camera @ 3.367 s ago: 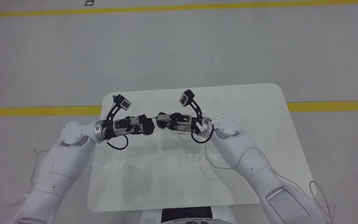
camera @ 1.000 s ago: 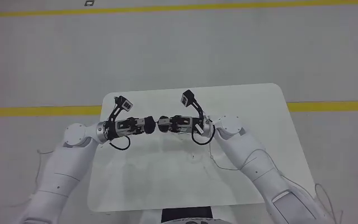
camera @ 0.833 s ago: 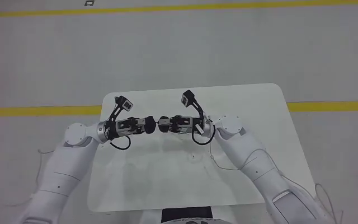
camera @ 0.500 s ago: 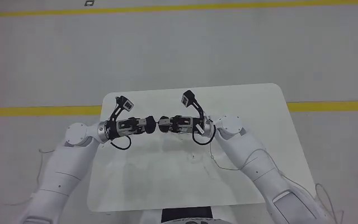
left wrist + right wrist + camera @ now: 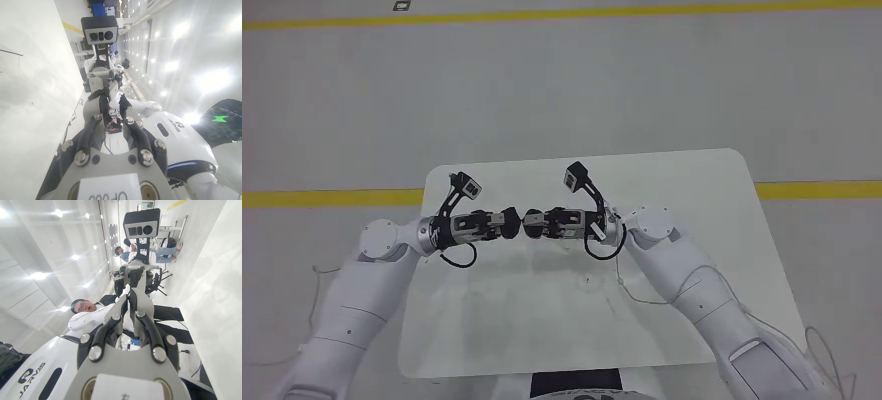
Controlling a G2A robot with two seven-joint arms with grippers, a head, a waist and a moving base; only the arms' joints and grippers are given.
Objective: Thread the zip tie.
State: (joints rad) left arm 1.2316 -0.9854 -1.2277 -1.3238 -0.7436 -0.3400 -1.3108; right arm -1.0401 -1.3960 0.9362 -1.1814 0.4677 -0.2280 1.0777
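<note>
Above the white table (image 5: 692, 200) my two arms meet tip to tip. My right gripper (image 5: 533, 222) points at my left gripper (image 5: 508, 221), almost touching it. In the right wrist view the right gripper (image 5: 129, 296) has its fingers pressed close together. In the left wrist view a thin black piece, the zip tie (image 5: 96, 94), sticks out at the tip of the right gripper (image 5: 102, 85). My left gripper (image 5: 113, 100) stands open just before it, with a gap between its black pads. The rest of the tie is too thin to make out.
The table's near half (image 5: 572, 320) lies bare under the arms. Its edges run close on both sides. Grey floor with a yellow line (image 5: 322, 198) surrounds it.
The gap between the two grippers has hardly changed since a second ago. Both stay at the same height above the table.
</note>
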